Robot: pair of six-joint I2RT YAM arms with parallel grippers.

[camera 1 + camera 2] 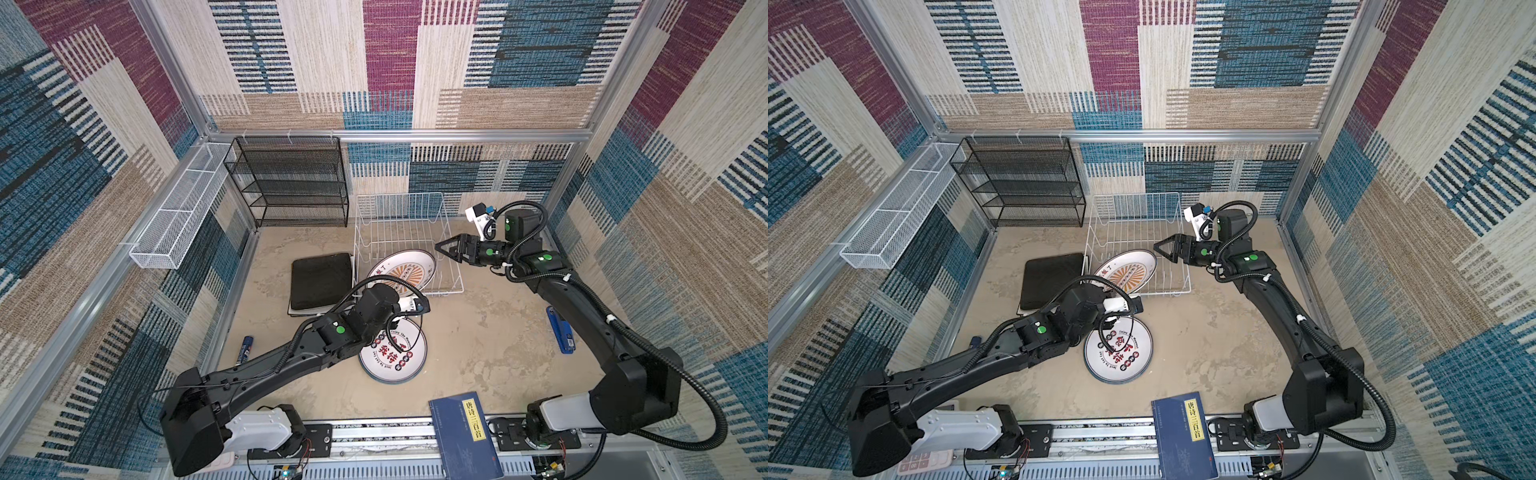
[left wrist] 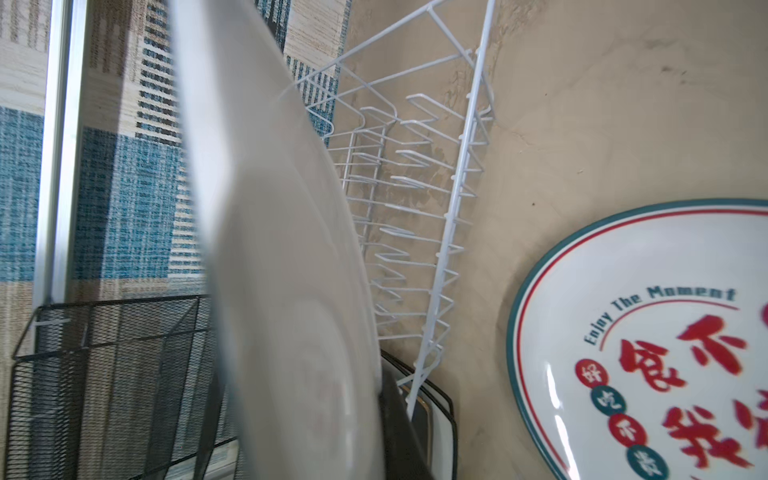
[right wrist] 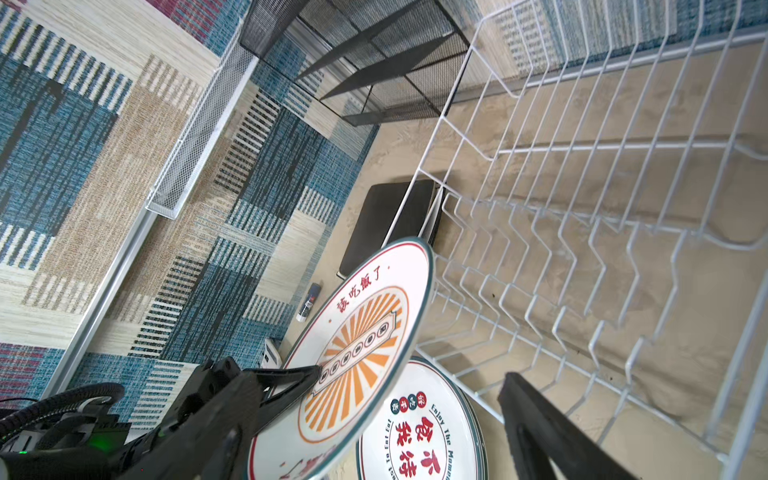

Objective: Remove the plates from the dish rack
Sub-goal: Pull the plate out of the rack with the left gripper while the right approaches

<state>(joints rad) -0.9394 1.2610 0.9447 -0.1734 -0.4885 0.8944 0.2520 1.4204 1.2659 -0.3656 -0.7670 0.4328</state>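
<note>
Left gripper (image 3: 318, 370) clenched on sunburst plate (image 1: 409, 272), plate tilted at near end of dish rack (image 1: 399, 208), right gripper (image 1: 439, 246) released at its right wall

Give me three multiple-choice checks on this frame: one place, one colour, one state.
1. Relative to the dish rack, the black square plate is:
A) inside it
B) outside, on its left in both top views
C) behind it

2. The rays on the sunburst plate are:
A) orange
B) green
C) purple

3. The sunburst plate is:
A) lying flat, untouched
B) standing upright, untouched
C) held tilted by the left gripper

Answers:
1 B, it lies beside the rack's left wall.
2 A, the right wrist view shows orange rays.
3 C, the gripper clamps it at a slant in that view.
</note>
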